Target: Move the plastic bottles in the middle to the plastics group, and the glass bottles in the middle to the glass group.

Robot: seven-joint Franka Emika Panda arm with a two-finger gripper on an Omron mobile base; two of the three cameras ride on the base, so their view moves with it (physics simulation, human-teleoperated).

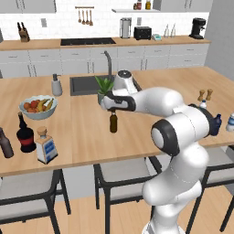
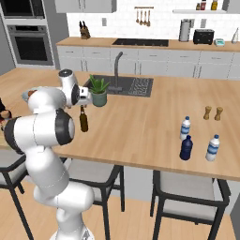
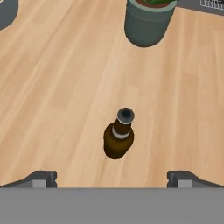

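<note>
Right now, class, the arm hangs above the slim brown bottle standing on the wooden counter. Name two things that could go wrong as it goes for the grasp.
1. The slim brown glass bottle is tall and narrow; an off-centre finger could tip it.
2. The green potted plant stands just beyond it, so overshooting could bump the pot.
The open fingers hang wide, above the cap.

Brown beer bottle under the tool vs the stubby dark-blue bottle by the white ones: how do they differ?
The brown beer bottle is slim with a long narrow neck; the dark-blue bottle is stubby and rounder.
The brown one stands alone mid-counter near the potted plant, below the open tool; the blue one stands between two white blue-labelled bottles toward the counter's right end.
Both stand upright on the wooden counter, neither gripped.
</note>
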